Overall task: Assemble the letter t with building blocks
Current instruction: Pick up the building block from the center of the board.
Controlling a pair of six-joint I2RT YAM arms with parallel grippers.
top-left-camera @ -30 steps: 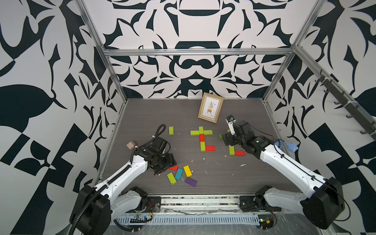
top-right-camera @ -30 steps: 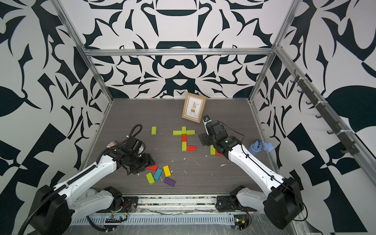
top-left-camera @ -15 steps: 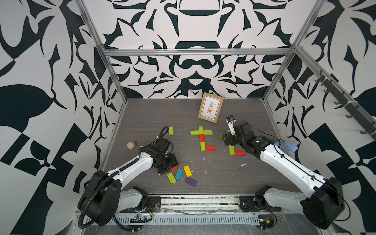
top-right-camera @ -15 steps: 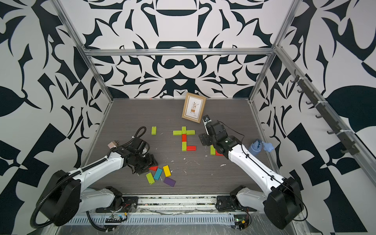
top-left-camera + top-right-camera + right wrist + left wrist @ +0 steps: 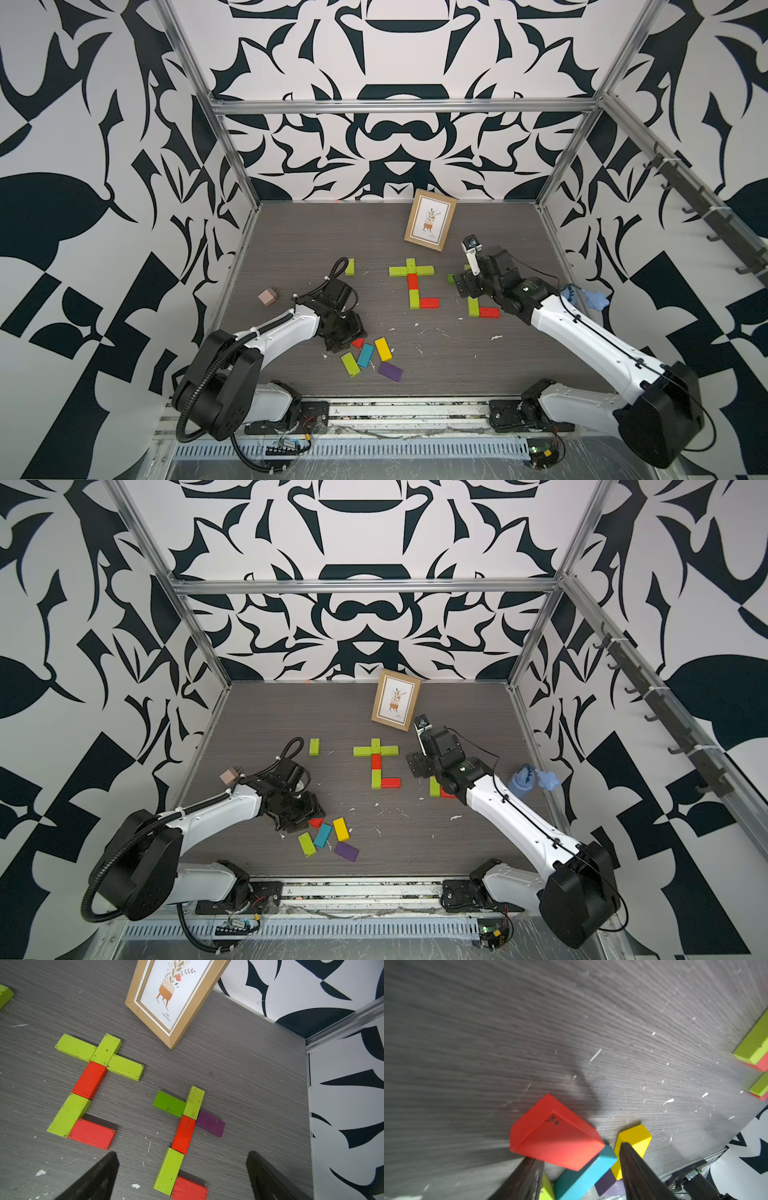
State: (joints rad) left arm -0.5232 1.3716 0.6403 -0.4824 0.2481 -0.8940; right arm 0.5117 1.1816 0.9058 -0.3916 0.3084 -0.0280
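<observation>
tilted red block (image 5: 556, 1136) between tips of left gripper (image 5: 576, 1154)

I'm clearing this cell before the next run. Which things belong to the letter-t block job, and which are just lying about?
Job: green-and-red t; t with a purple arm; loose pile of blocks; lone green block.
Lying about: picture frame; small tan cube; blue item by the wall.
</observation>
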